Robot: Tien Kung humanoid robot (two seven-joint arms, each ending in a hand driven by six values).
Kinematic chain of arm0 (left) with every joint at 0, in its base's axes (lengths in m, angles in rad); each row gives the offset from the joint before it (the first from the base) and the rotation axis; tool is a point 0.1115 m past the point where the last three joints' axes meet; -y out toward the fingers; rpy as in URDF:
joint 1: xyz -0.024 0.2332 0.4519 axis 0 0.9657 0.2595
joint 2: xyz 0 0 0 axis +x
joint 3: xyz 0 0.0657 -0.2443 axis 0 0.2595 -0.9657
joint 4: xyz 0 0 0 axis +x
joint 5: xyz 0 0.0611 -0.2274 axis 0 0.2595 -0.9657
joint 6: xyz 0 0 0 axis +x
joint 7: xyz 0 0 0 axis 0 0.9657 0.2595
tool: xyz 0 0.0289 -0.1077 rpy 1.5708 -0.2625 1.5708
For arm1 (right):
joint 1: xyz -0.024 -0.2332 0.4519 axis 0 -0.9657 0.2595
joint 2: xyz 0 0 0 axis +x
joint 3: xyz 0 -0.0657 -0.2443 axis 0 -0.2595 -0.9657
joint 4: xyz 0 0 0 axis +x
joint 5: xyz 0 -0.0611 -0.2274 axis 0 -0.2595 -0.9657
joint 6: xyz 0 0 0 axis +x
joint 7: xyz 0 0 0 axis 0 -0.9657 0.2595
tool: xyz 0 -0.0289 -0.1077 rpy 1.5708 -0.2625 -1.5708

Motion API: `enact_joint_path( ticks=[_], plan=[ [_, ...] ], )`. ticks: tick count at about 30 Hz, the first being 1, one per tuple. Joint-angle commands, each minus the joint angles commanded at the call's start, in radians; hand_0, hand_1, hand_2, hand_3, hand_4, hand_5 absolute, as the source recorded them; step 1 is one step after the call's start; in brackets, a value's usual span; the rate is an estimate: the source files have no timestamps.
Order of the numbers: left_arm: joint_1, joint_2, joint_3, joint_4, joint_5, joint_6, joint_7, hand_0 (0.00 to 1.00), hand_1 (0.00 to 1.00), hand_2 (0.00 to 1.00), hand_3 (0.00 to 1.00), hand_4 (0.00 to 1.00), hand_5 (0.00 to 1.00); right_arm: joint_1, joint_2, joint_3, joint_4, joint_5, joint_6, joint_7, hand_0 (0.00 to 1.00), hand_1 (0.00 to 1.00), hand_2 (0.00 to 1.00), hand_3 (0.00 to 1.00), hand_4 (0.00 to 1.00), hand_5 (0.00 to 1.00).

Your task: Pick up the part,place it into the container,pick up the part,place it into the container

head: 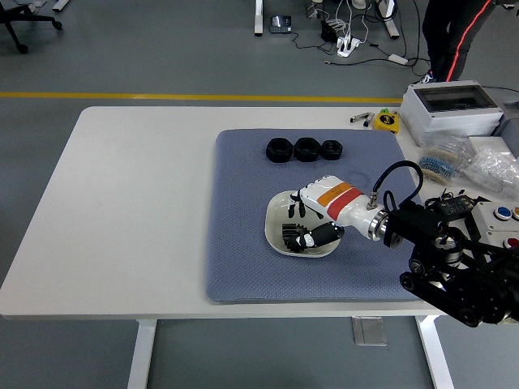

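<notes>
the right hand (312, 220), white-shelled with an orange band at the wrist, reaches into the shallow white oval bowl (276, 212) in the middle of the blue-grey textured mat (243, 211) on the white tabletop (138, 203). its black fingers (302, 238) are curled down inside the bowl, but i cannot tell whether they are clamped on anything. three black ring-shaped parts (305, 149) sit in a row on the mat's far side, well apart from the bowl.

A blue-grey cloth mat (243, 243) with a bumpy weave lies on the smooth white worktop (130, 203). The white bowl (276, 235) looks shiny. Three black plastic rings (304, 149) look dull.
</notes>
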Motion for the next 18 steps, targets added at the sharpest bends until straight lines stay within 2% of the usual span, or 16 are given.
enact_joint_path(
  ticks=[2,8,18],
  plan=[
    [0.0,0.0,0.001,0.0,0.0,0.0,0.0,0.707,0.715,0.748,0.648,0.676,0.654,0.001,-0.001,0.003,0.002,0.001,-0.001,0.001,0.069,0.283,0.453,0.552,0.842,0.438],
    [0.001,0.0,0.002,0.0,-0.004,0.0,-0.001,0.706,0.714,0.748,0.647,0.675,0.654,0.0,-0.008,0.021,0.015,0.003,0.008,0.004,0.074,0.281,0.453,0.55,0.829,0.423],
    [0.005,0.002,0.005,0.001,-0.011,0.0,-0.004,0.707,0.714,0.748,0.646,0.672,0.652,0.012,-0.041,0.099,0.07,-0.008,0.008,-0.009,0.075,0.282,0.45,0.549,0.845,0.435]
  ],
)
